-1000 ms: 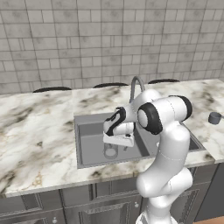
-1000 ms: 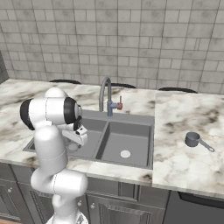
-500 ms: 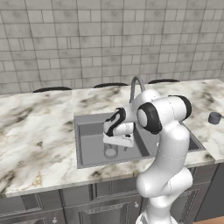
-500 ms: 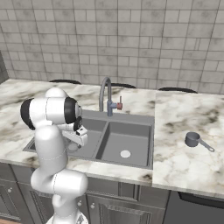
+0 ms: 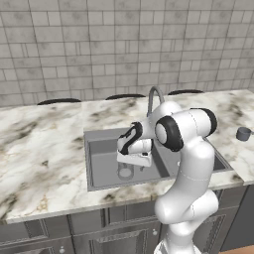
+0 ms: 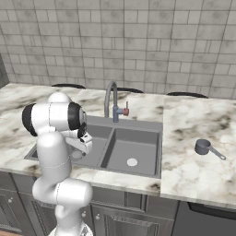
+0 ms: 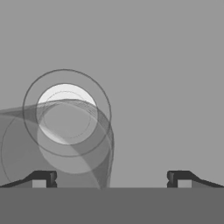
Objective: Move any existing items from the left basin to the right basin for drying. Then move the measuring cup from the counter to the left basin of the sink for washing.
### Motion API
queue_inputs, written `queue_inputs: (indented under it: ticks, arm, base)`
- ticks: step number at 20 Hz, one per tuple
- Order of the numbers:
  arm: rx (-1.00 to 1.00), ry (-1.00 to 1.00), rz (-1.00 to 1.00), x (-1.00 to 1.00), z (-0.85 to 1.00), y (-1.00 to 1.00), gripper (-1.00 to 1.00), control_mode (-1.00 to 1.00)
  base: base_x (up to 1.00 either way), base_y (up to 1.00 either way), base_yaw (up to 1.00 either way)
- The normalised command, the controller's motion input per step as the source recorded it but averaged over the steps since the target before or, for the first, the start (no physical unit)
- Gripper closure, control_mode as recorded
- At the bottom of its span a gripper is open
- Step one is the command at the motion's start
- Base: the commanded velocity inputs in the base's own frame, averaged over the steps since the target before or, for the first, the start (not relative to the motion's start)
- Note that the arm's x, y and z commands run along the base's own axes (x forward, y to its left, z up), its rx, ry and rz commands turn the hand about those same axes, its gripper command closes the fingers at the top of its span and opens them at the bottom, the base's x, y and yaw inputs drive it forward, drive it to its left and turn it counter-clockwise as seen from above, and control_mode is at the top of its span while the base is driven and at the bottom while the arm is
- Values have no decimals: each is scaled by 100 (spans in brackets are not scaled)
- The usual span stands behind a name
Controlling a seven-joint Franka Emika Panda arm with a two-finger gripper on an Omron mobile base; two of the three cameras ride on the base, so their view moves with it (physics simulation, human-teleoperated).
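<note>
Tool [image 7: 109, 178]: fingertips spread wide, nothing between them, poised above wider square grey left basin [image 5: 104, 166]. Pale see-through handleless tumbler [image 5: 125, 171]: upright on basin floor, over round drain. Dark grey handled measuring cup [image 6: 203, 147]: on white veined marble worktop [image 6: 193, 161], well apart.

Grey tiled wall [image 5: 99, 44], dark cabinets [image 5: 99, 233]

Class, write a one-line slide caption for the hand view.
Open gripper above the left basin, see-through tumbler over the pale drain.
</note>
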Motion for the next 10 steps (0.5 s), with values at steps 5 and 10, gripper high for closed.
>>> queue_inputs:
  ticks: [5,10]
  arm:
    - [0,2,0,0,-11,0,-100,-100]
    - [0,6,0,0,-11,0,-100,-100]
  base:
    - [0,0,0]
    - [0,0,0]
